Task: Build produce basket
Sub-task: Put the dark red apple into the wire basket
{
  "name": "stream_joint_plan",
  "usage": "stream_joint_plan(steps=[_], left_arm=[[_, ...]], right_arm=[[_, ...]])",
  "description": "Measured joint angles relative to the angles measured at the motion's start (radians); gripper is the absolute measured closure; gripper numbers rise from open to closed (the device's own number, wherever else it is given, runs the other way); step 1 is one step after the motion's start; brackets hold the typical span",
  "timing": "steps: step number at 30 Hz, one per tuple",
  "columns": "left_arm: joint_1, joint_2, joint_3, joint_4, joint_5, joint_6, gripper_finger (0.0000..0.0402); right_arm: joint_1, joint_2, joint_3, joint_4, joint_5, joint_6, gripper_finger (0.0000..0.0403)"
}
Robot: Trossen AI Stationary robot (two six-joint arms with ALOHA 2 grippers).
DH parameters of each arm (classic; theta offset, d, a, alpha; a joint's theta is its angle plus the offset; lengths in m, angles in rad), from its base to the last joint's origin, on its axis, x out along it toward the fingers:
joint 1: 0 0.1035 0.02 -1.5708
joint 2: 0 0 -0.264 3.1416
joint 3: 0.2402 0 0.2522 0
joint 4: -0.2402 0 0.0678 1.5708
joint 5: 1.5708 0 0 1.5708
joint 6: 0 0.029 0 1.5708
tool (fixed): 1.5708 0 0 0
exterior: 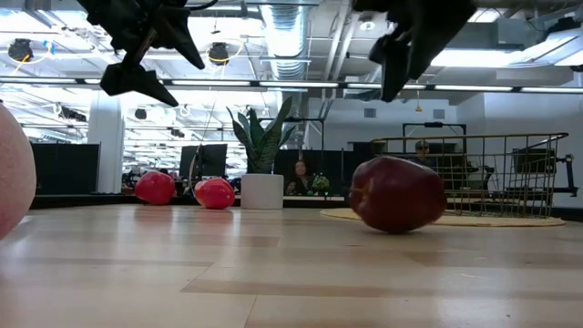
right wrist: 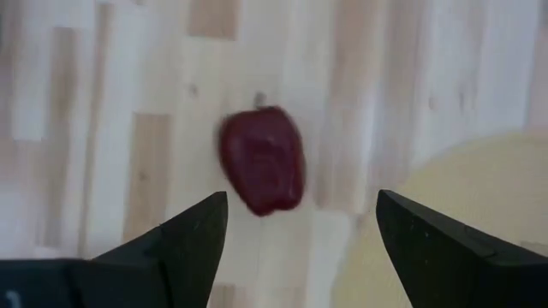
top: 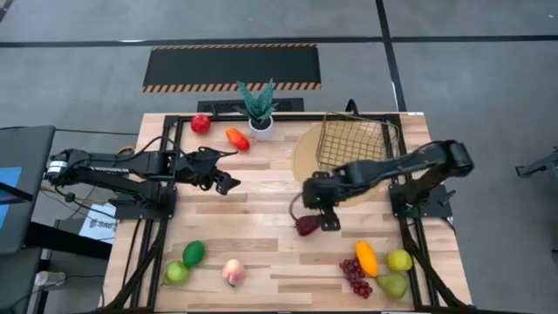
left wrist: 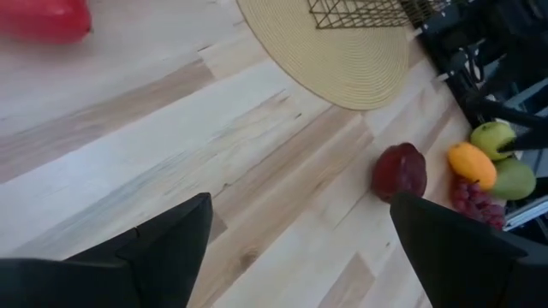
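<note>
A dark red apple (top: 306, 226) lies on the wooden table near the middle, seen also in the right wrist view (right wrist: 261, 158) and the low view (exterior: 398, 193). My right gripper (top: 319, 216) hangs open above the dark red apple (right wrist: 261, 158), pointing steeply down, its fingers (right wrist: 301, 198) clear of it. The wire basket (top: 353, 144) stands on a round tan mat (top: 331, 170) at the far right. My left gripper (top: 227, 182) is open above bare table left of centre (left wrist: 301, 205), holding nothing.
At the far edge are a red apple (top: 200, 123), an orange-red pepper (top: 237, 138) and a potted plant (top: 258, 109). Near left lie an avocado (top: 193, 253), a green apple (top: 177, 272) and a peach (top: 232, 272). Near right lie grapes (top: 354, 275), a mango (top: 367, 258), a green apple (top: 399, 259) and a pear (top: 392, 284).
</note>
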Motion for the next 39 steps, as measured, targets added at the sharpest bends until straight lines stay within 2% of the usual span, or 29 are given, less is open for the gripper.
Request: stream_joint_plan(steps=[3,6,12,18,26,34,39], left_arm=[[-0.007,0.000,0.000,-0.001,-0.021,-0.012,0.0053],[-0.013,0.000,0.000,-0.004,-0.025,-0.016,0.0053],[-0.017,0.000,0.000,-0.011,-0.025,-0.023,0.0053],[-0.017,0.000,0.000,-0.025,-0.025,-0.022,0.0053],[-0.017,0.000,0.000,-0.030,-0.025,-0.022,0.0053],[-0.017,0.000,0.000,-0.033,-0.040,-0.015,0.0053],[-0.017,0.000,-0.001,-0.030,-0.059,-0.015,0.0053]], right_arm=[[0.034,0.002,-0.065,0.097,-0.004,0.048,0.0085],[0.051,0.055,-0.065,0.117,-0.015,0.068,0.0075],[0.058,0.184,-0.006,0.098,-0.017,0.118,0.0011],[0.038,0.265,0.044,0.067,-0.020,0.092,0.0019],[0.006,0.180,0.045,-0.062,-0.050,0.146,0.0008],[-0.069,0.066,0.035,-0.150,0.136,0.264,0.0017],[-0.141,0.063,0.009,-0.195,0.117,0.319,0.0020]])
